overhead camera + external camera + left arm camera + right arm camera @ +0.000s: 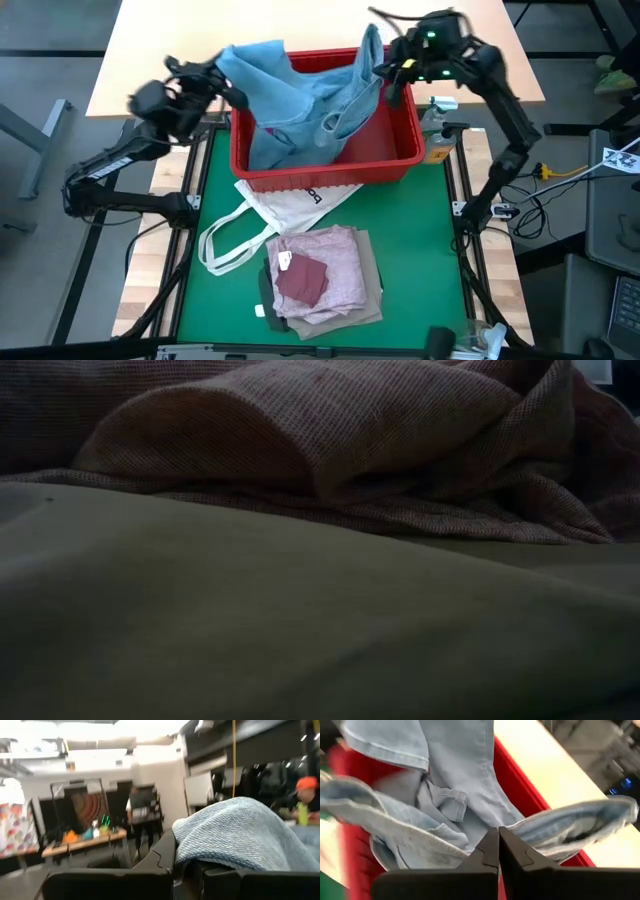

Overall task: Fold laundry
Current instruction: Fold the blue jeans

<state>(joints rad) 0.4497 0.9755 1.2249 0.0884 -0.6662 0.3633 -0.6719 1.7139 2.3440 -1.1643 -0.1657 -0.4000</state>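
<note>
Here, both arms hold one garment above the red plastic basket point(330, 165) at the far end of the table's green mat point(420, 250). The light blue denim jeans point(300, 95) are stretched between them, the middle sagging down into the basket.

The left claw point(232, 92) sits at the basket's far left corner, pinched tight on one edge of the jeans; in the left wrist view the blue denim point(240, 832) drapes right over its dark fingers point(165, 855). The right claw point(385, 68) is raised over the basket's far right corner, likewise clamped on the denim, and in the right wrist view its two fingers point(512, 852) meet with the cloth's edge caught between them and the jeans hanging down into the basket beyond.

Nearer on the mat, a white tote bag with black lettering point(285, 205) lies flat just in front of the basket, its handles trailing left. Nearer still sits a folded stack: a mottled pink top point(335, 255) on top of beige trousers point(372, 300), with a small dark red folded piece point(300, 282) lying on the pink top. In the low view the pink weave point(350, 430) fills the frame above the beige cloth point(300, 620).

A person in an orange cap point(306, 784) shows in the room beyond.
</note>
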